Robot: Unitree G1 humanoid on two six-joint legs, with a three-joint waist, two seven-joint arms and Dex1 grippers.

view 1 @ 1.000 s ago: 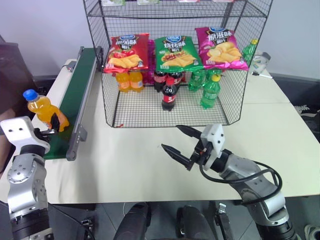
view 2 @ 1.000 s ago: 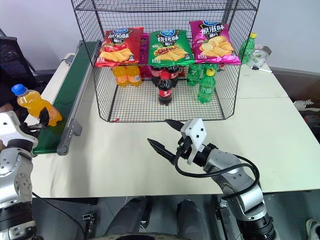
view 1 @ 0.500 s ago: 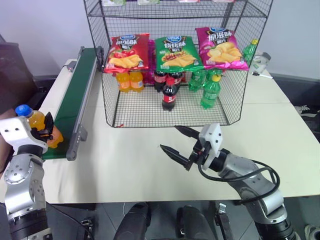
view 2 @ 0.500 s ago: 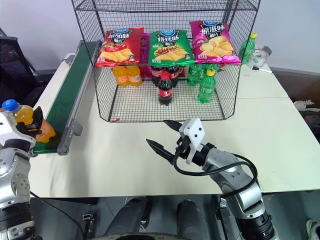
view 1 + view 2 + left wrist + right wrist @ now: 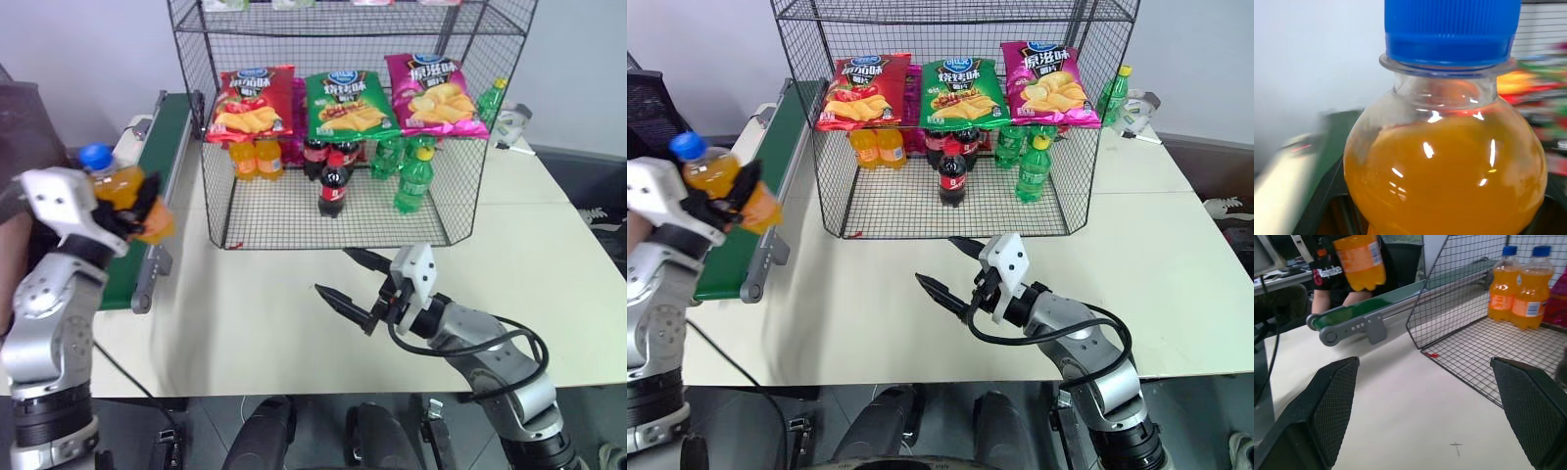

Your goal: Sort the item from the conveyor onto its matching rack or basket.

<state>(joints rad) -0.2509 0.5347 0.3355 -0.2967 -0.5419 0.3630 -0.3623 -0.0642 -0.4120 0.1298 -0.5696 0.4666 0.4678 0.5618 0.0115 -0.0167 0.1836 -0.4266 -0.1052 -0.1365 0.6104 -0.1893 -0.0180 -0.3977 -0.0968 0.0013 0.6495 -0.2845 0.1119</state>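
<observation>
The left gripper (image 5: pixel 132 211) holds the orange soda bottle (image 5: pixel 125 196) with its jaws closed around the middle of the body. The bottle is tilted, blue cap toward 10 o'clock, raised clear above the near end of the conveyor (image 5: pixel 145 186). In the left wrist view the bottle (image 5: pixel 1447 161) hides the fingers almost entirely. At 3 o'clock from the bottle stands the wire rack (image 5: pixel 216 211), its left mesh wall near the belt frame, with a narrow strip of table (image 5: pixel 265 313) between them. Inside the rack, chip bags (image 5: pixel 348 103) partly hide the bottles behind. The right gripper (image 5: pixel 345 277) hovers over open table in front of the rack, jaws spread wide and empty. The rack's top is cut off.
</observation>
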